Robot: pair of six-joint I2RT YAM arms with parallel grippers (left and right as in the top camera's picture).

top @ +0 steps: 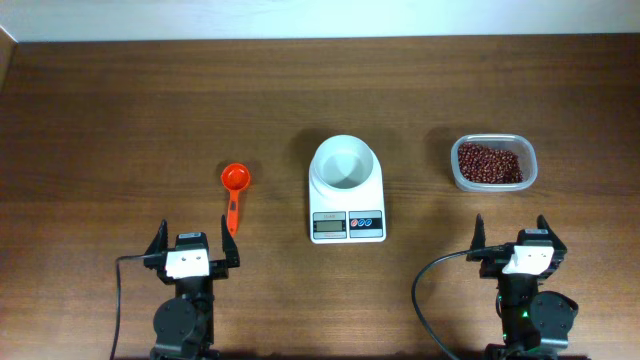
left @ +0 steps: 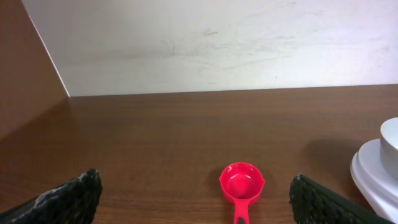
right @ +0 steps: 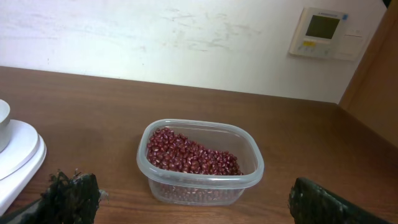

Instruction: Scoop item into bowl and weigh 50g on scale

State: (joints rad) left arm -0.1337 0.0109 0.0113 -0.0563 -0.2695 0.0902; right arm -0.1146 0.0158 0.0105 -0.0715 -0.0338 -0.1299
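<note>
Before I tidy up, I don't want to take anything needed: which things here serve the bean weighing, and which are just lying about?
Job: dark reddish-brown beans in the clear plastic tub; small white round bowl; flat white kitchen scale; orange-red plastic scoop.
Not the job: white wall panel; black arm cables.

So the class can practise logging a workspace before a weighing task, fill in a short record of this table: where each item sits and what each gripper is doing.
scale: mid-table, display and buttons toward the arms
bowl: white, on the scale, looks empty
beans: heaped in the clear tub, right of the scale
scoop: orange, lying left of the scale, handle toward the arms, untouched
left gripper: open, holding nothing, facing the scoop
right gripper: open, holding nothing, facing the tub
</note>
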